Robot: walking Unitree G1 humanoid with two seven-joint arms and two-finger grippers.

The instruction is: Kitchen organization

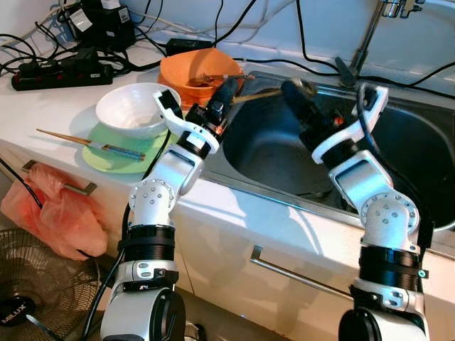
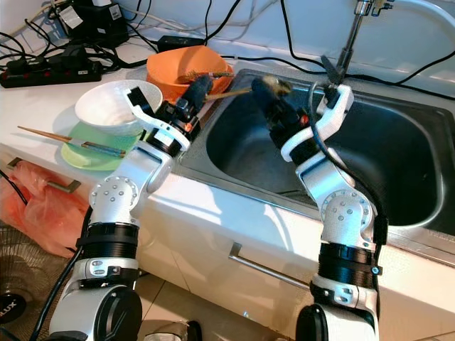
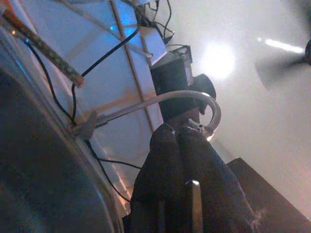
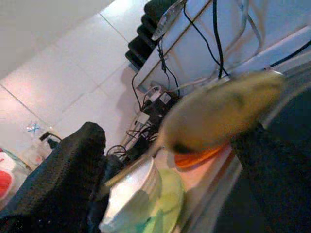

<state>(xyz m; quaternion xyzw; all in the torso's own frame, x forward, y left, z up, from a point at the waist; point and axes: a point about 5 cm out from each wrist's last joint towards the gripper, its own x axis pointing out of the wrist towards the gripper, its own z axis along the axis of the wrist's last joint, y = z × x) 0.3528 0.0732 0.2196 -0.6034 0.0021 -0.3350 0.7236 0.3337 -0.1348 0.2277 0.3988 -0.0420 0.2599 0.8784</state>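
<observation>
A wooden spoon hangs over the steel sink, its thin handle pointing toward the orange bowl. My right gripper is open above the sink. In the right wrist view the blurred spoon head lies between the two spread fingers. My left gripper is shut at the near rim of the orange bowl, by the handle's end. Whether it touches the handle I cannot tell. A fork lies in the orange bowl.
On the counter to the left, a white bowl sits on a green plate with chopsticks across it. A power strip and cables lie behind. The faucet rises at the back. An orange bag hangs from a drawer handle above a fan.
</observation>
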